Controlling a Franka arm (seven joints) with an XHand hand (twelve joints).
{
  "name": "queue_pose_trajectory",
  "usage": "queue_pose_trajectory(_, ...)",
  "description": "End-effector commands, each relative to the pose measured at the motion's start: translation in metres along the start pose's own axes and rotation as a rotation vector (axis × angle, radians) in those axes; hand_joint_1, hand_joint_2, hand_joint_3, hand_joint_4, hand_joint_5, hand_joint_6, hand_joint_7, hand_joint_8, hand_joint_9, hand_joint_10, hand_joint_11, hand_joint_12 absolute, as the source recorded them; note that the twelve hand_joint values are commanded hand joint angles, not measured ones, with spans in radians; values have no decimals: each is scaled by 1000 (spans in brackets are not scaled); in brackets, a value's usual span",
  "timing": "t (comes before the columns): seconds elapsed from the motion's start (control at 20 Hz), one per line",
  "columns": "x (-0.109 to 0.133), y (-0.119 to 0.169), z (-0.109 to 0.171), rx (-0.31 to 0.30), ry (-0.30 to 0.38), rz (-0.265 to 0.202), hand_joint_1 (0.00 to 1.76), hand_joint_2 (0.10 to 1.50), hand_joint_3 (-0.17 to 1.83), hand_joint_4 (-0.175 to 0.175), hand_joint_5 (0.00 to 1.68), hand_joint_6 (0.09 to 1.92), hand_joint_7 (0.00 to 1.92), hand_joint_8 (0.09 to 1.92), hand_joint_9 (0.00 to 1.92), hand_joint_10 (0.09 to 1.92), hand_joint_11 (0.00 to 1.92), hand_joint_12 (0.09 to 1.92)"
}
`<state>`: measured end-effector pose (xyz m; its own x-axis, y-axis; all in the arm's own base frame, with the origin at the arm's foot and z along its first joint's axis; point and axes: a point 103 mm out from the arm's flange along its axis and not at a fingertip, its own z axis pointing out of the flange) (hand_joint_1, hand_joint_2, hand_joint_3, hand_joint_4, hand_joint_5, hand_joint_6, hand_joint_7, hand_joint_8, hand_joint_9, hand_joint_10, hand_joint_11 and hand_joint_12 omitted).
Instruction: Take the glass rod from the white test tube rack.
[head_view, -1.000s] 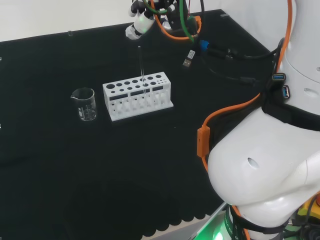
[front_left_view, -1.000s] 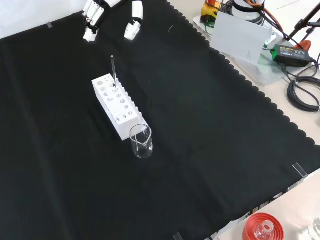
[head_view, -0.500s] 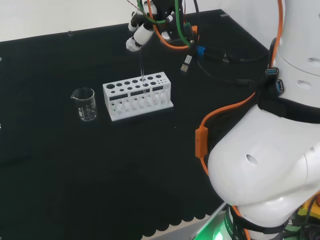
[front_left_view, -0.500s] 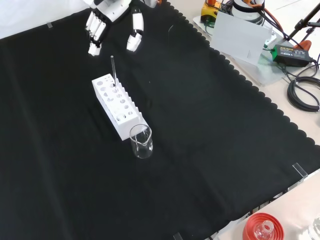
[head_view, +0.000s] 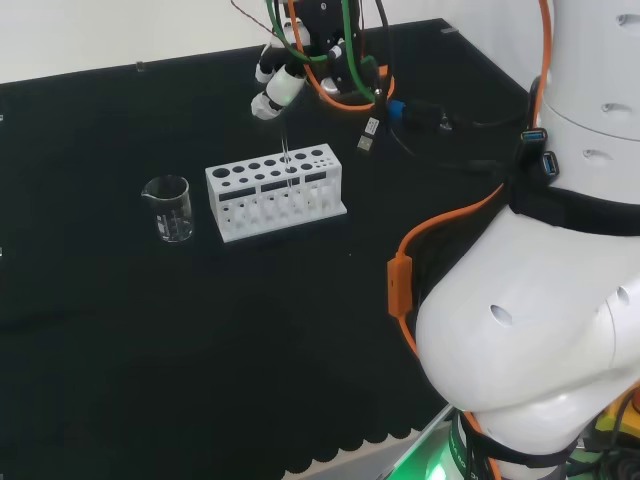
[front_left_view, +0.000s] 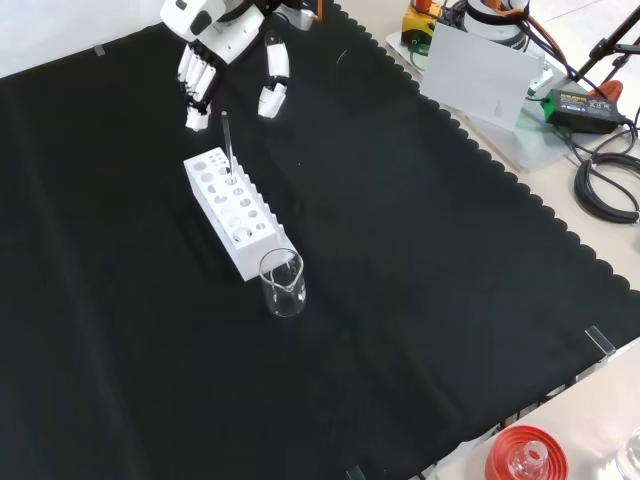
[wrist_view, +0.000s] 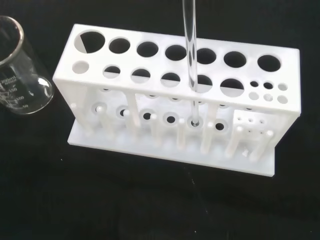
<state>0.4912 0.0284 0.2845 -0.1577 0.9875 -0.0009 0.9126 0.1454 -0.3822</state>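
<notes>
The white test tube rack (head_view: 274, 192) (front_left_view: 236, 210) (wrist_view: 175, 100) stands on the black cloth. A thin clear glass rod (head_view: 285, 150) (front_left_view: 227, 140) (wrist_view: 190, 55) stands upright in one of its holes, toward the rack's right end in the head view. The black and white hand (head_view: 275, 88) (front_left_view: 215, 50) hovers just above the rod's top. It is open, fingers and thumb spread downward on either side of the rod and apart from it.
A small clear glass beaker (head_view: 169, 208) (front_left_view: 282, 283) (wrist_view: 20, 75) stands close to the rack's end. A red ribbed stand with a flask (front_left_view: 524, 456) sits at the bench's near edge in the front view. Orange and green cables (head_view: 345, 60) hang by the wrist.
The hand has come down toward the rod's top and now brackets it. Rack, rod and beaker have not moved.
</notes>
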Motion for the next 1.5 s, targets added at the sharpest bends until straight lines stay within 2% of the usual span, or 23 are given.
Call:
queue_pose_trajectory(0.05, 1, 8, 9, 4, -3, -11, 610, 707, 568, -63, 339, 525, 465, 869, 624, 880, 562, 1360)
queue_pose_trajectory(0.2, -2, 9, 10, 9, -4, -20, 634, 702, 571, -74, 340, 648, 509, 869, 687, 856, 645, 1330)
queue_pose_trajectory(0.55, 6, 24, 22, 53, -41, -53, 678, 701, 575, -91, 383, 789, 564, 868, 777, 822, 767, 1289)
queue_pose_trajectory(0.75, 4, 30, 27, 68, -49, -42, 703, 704, 581, -98, 424, 842, 582, 869, 807, 810, 814, 1273)
queue_pose_trajectory(1.0, -4, 31, 29, 72, -33, -52, 772, 714, 611, -116, 517, 896, 614, 865, 851, 788, 883, 1238)
queue_pose_trajectory(1.15, -3, 35, 27, 88, -41, -54, 843, 716, 654, -144, 611, 900, 655, 858, 921, 747, 968, 1189)
queue_pose_trajectory(1.25, -10, 32, 25, 78, -33, -51, 899, 716, 683, -166, 684, 885, 695, 852, 976, 712, 1032, 1151)
queue_pose_trajectory(1.35, -19, 25, 24, 55, 2, -54, 946, 719, 709, -174, 737, 874, 735, 845, 1036, 674, 1101, 1110)
queue_pose_trajectory(1.5, -17, 33, 22, 59, -14, -40, 996, 724, 739, -175, 774, 876, 784, 842, 1121, 615, 1215, 1026)
